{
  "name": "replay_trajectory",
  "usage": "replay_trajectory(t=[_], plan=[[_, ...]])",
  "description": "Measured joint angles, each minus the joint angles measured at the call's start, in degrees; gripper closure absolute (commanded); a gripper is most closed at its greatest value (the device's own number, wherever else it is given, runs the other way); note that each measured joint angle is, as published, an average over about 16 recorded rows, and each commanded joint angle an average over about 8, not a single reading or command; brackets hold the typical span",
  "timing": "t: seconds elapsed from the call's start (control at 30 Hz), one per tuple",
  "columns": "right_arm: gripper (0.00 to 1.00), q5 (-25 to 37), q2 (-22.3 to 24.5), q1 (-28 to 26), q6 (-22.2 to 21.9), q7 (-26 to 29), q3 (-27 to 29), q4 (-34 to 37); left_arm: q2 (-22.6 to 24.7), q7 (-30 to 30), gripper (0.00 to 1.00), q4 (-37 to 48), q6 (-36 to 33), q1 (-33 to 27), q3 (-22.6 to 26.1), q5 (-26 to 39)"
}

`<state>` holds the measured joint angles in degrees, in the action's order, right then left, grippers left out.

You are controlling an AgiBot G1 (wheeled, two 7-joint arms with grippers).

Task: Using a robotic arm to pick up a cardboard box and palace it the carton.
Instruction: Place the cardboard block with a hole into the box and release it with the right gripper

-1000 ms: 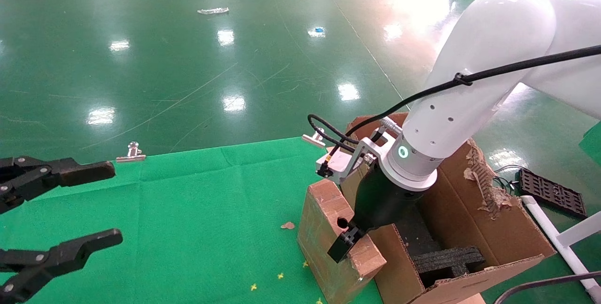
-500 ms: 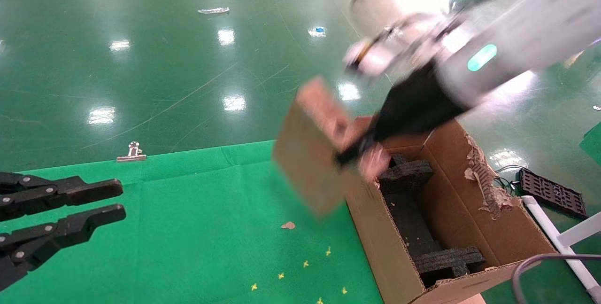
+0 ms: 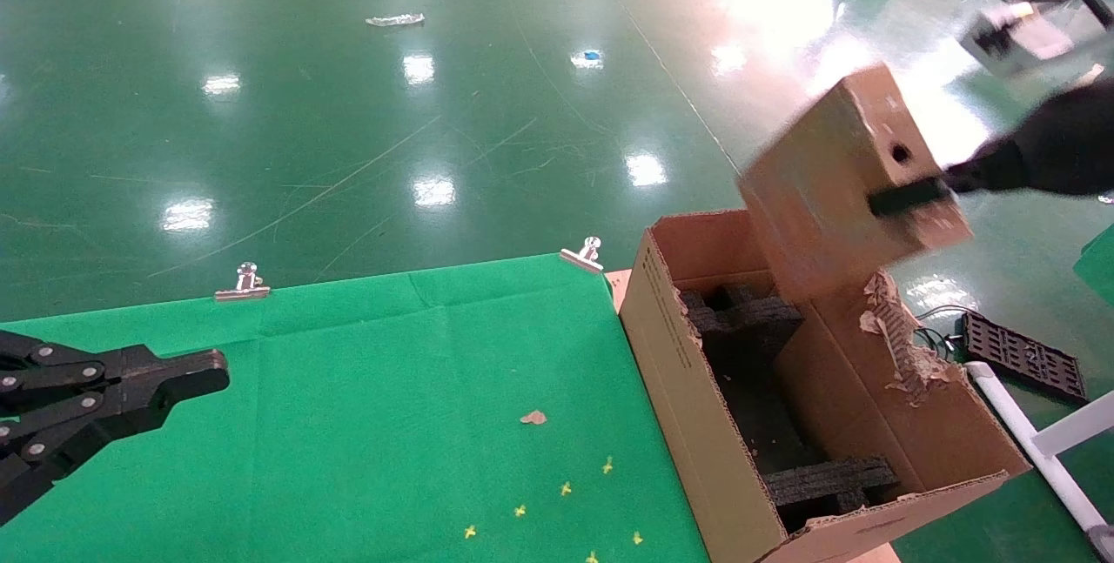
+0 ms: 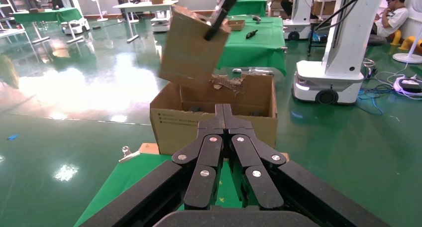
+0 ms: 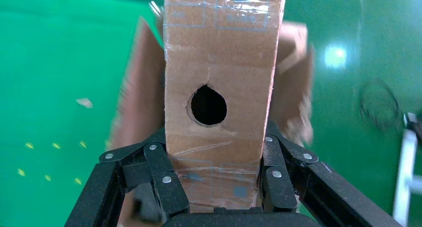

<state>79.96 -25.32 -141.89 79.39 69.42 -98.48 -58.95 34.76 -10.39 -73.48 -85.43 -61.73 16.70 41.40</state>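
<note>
In my head camera the right gripper, black with linkage fingers, holds the small flat brown cardboard box in the air, tilted, above the far end of the large brown corrugated carton, at about 2 o'clock. Only the right wrist camera shows the fingers pressed on both sides of the box, under its round hole. My left gripper rests at 8 o'clock over the green cloth, its fingers together.

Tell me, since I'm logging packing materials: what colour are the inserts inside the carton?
Black foam inserts, clearest in the head view.
</note>
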Motion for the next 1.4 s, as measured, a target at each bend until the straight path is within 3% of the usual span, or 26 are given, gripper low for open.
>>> replay_trajectory(t=[0.23, 0.27, 0.83, 1.4], plan=[[1.0, 1.29, 0.38, 3.82, 0.57, -0.17, -2.45, 4.99, -0.01, 0.01, 0.06, 0.0, 0.01, -0.01, 0.02, -0.02], [1.0, 1.23, 0.23, 4.58, 0.46, -0.27, -2.76, 5.8, -0.01, 0.01, 0.0, 0.0, 0.01, -0.01, 0.03, -0.02], [1.0, -1.49, -4.97, 16.74, -2.79, -3.64, -5.74, 22.32, -0.04, 0.04, 0.0, 0.0, 0.04, -0.02, 0.09, -0.06], [1.0, -6.94, -11.95, 30.82, -8.48, -9.52, -5.06, 37.48, -0.06, 0.07, 0.0, 0.0, 0.06, -0.03, 0.14, -0.1]])
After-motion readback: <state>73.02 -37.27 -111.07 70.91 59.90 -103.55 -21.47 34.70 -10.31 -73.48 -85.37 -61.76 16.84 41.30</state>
